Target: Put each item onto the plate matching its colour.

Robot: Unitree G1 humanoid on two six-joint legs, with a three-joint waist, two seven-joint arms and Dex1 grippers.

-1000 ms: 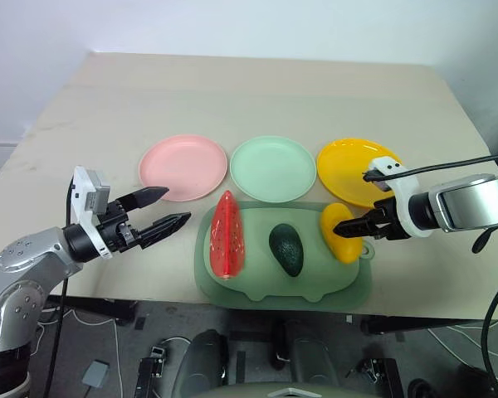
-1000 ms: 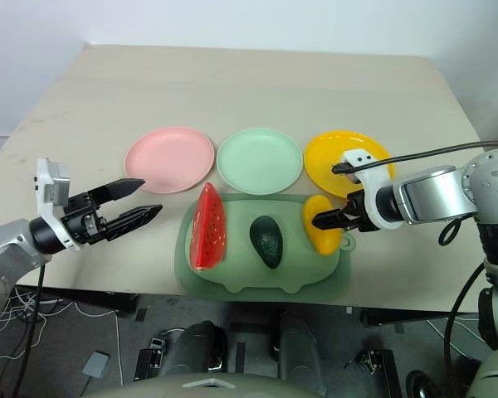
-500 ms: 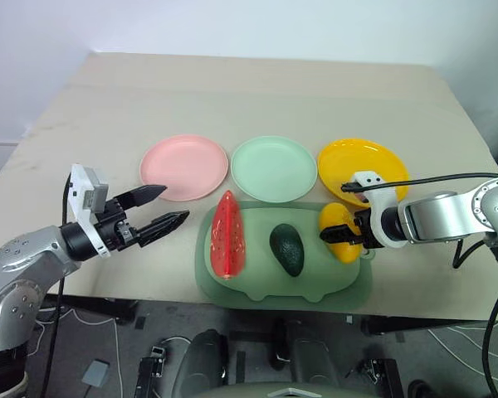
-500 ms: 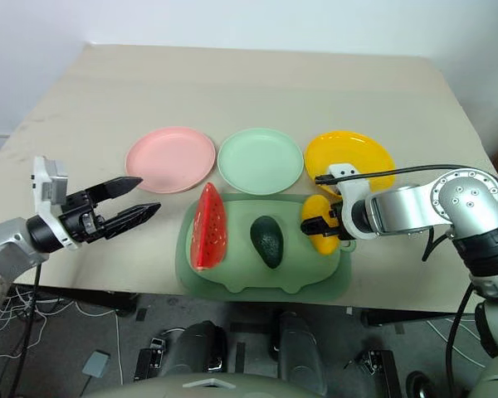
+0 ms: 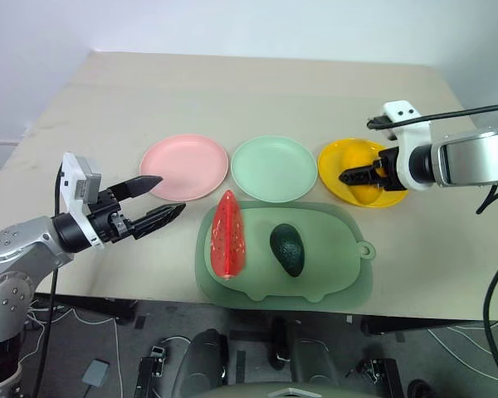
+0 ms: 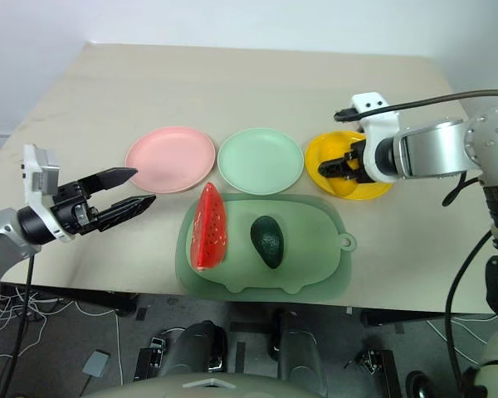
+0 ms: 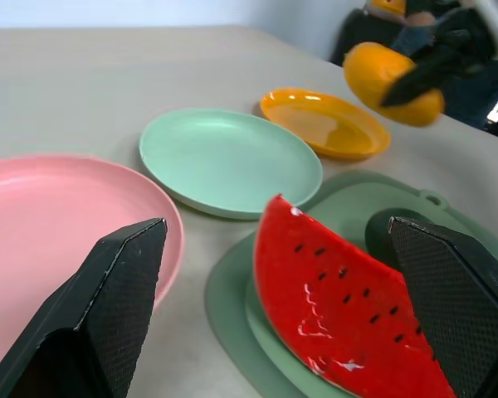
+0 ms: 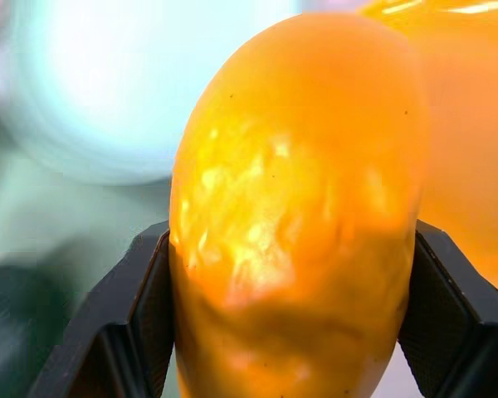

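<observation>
a: what's between the left gripper's (image 7: 274, 332) two black fingers (image 7: 108, 307)?

b: they stand wide apart, nothing in them. the watermelon (image 7: 340, 307) lies between them on the green mat (image 7: 232, 307).

a: and the plates?

b: pink plate (image 7: 58, 215) nearest, mint plate (image 7: 228, 162) next, yellow plate (image 7: 324, 124) beyond. the right gripper (image 7: 415, 79) holds the mango (image 7: 382, 70) in the air over the yellow plate.

mango (image 8: 295, 199): held above yellow plate (image 5: 336, 166) | watermelon (image 5: 227, 236), avocado (image 5: 287, 248): on mat
</observation>
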